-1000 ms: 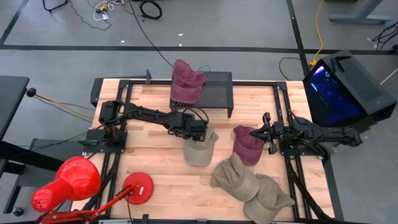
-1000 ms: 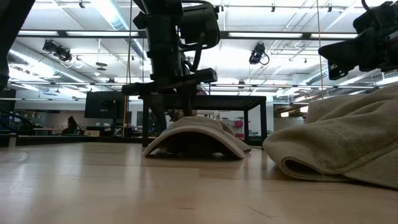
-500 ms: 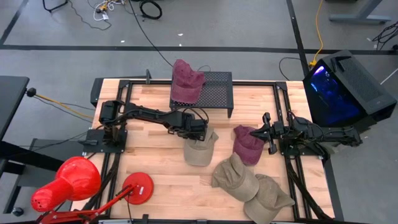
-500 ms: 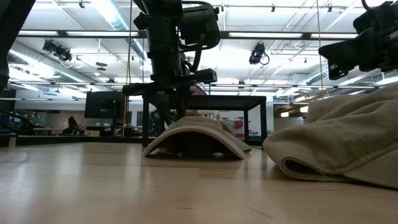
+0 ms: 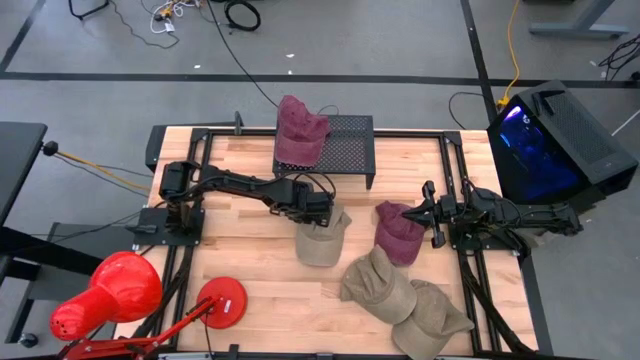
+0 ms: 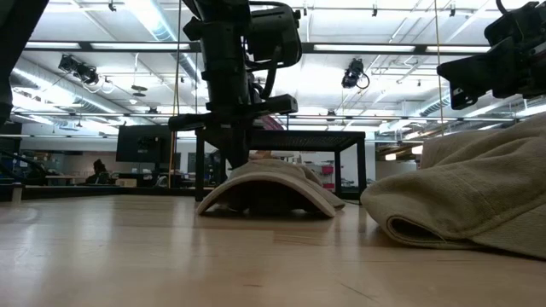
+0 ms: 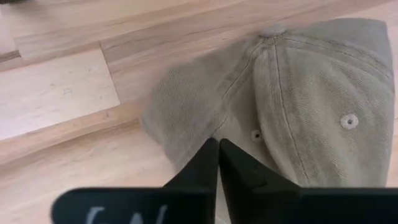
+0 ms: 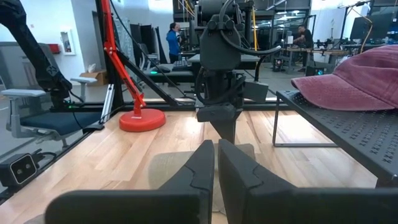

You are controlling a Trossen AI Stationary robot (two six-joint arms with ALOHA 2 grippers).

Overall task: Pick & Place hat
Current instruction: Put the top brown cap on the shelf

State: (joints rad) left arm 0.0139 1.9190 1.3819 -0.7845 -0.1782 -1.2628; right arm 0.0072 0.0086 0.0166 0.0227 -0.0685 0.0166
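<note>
I saw the left gripper [image 7: 218, 149] pinched shut on the khaki cap's [image 5: 321, 240] crown, cap toward 6 o'clock.

Left wrist mount [image 7: 134, 208]: pale marks are seen along its edge, cut off and not legible.
Hats, table, black rack: no text, label or brand can be read.
Room behind the table: no sign or number can be made out.
</note>
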